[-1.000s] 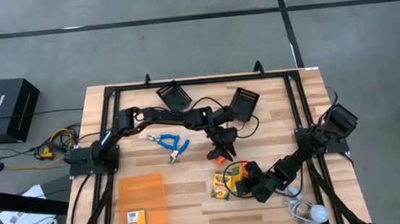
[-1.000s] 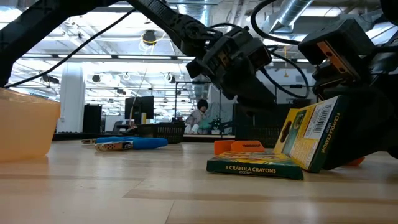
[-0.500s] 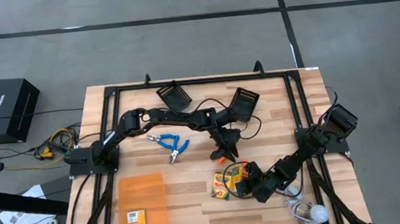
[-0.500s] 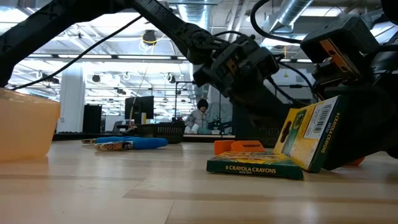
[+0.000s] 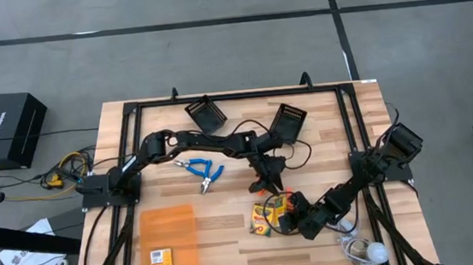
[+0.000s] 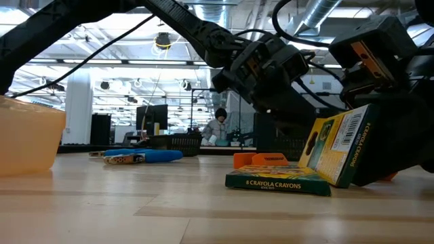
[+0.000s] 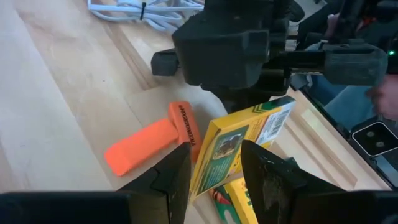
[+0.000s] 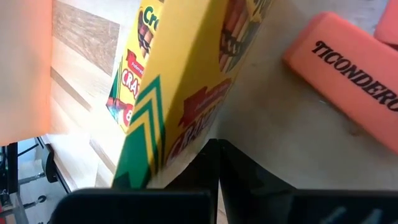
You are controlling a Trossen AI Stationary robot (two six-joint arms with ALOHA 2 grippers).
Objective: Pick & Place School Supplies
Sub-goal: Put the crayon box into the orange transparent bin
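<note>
A yellow-and-green cardboard crayon box (image 6: pixel 338 146) stands tilted on one edge, leaning against the right gripper (image 5: pixel 300 220), whose dark fingers are closed near the front right of the bench (image 5: pixel 228 236). It leans over a second crayon box (image 6: pixel 279 181) lying flat on the light wooden planks. Just beside them lie stubby orange erasers (image 7: pixel 152 139), smooth blocks with slanted ends; one bears black lettering.

The right arm reaches low from the bench's right edge, its wrist almost on the wood. The left arm stretches from the left edge across the middle, elbow bent, and its left gripper (image 5: pixel 268 184) hangs spread just behind the boxes, fingers (image 7: pixel 177 176) apart on either side of the tilted box's top.

Blue-handled pliers (image 5: pixel 201 171) lie near the middle. Two black mesh bins (image 5: pixel 207 113) sit at the back edge, an orange translucent tray (image 5: pixel 167 246) at the front left, and a white cord with bulb (image 5: pixel 367 251) at the front right corner.
</note>
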